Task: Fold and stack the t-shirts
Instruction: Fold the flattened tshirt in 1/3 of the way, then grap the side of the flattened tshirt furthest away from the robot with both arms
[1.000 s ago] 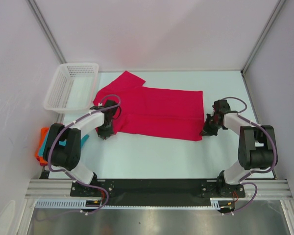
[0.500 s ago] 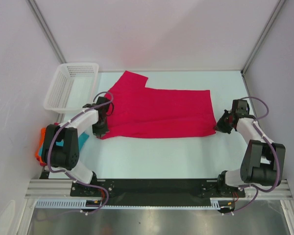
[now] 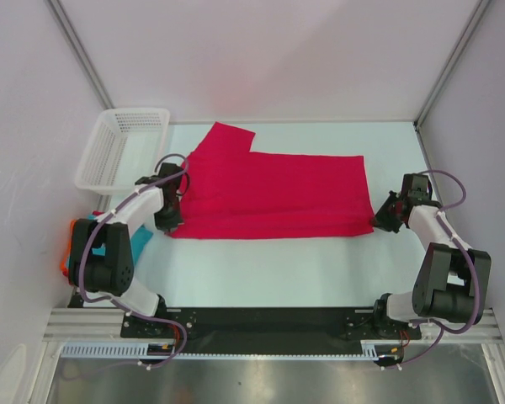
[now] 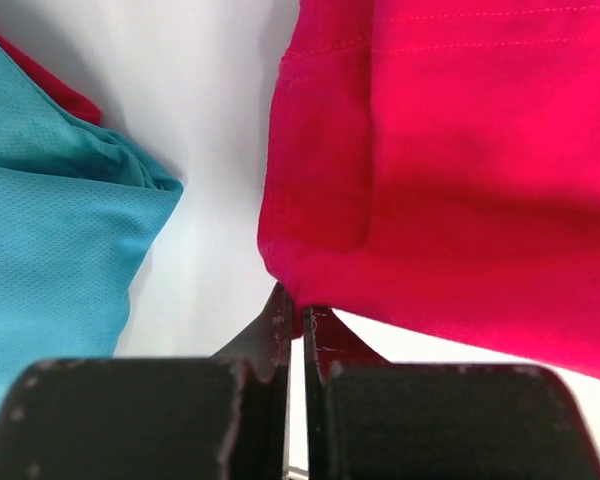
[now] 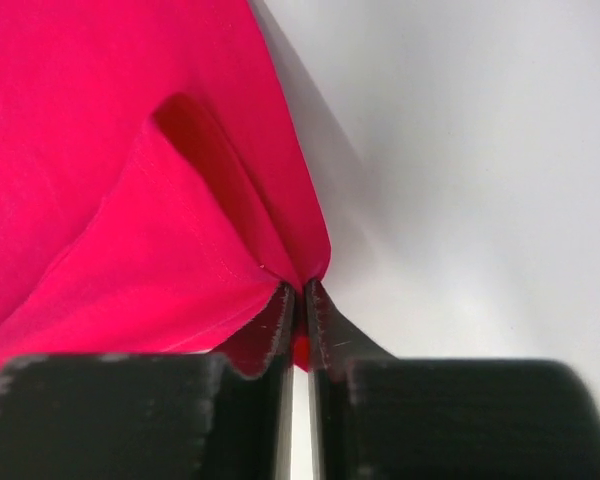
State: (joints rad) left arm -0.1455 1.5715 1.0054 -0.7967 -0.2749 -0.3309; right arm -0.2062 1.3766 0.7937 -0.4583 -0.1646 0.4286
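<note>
The crimson-pink t-shirt [image 3: 269,189] lies spread flat across the middle of the table, one sleeve pointing to the far left. My left gripper [image 3: 172,227] is shut on its near-left corner; in the left wrist view the jaws [image 4: 298,312] pinch the hem of the crimson cloth [image 4: 460,180]. My right gripper [image 3: 376,222] holds the near-right corner, and the right wrist view shows its jaws [image 5: 302,290] nipped on a fold of the cloth [image 5: 100,150]. A teal t-shirt [image 3: 140,241] [image 4: 50,230] lies by the left arm, with an orange one [image 3: 66,263] under it.
A white mesh basket [image 3: 122,147] stands at the far left of the table. Grey walls and metal posts close in both sides and the back. The arms' bases sit on the black rail along the near edge.
Both grippers moved outward, the left one to the left and the right one to the right. The crimson shirt is now stretched wider and flatter between them.
</note>
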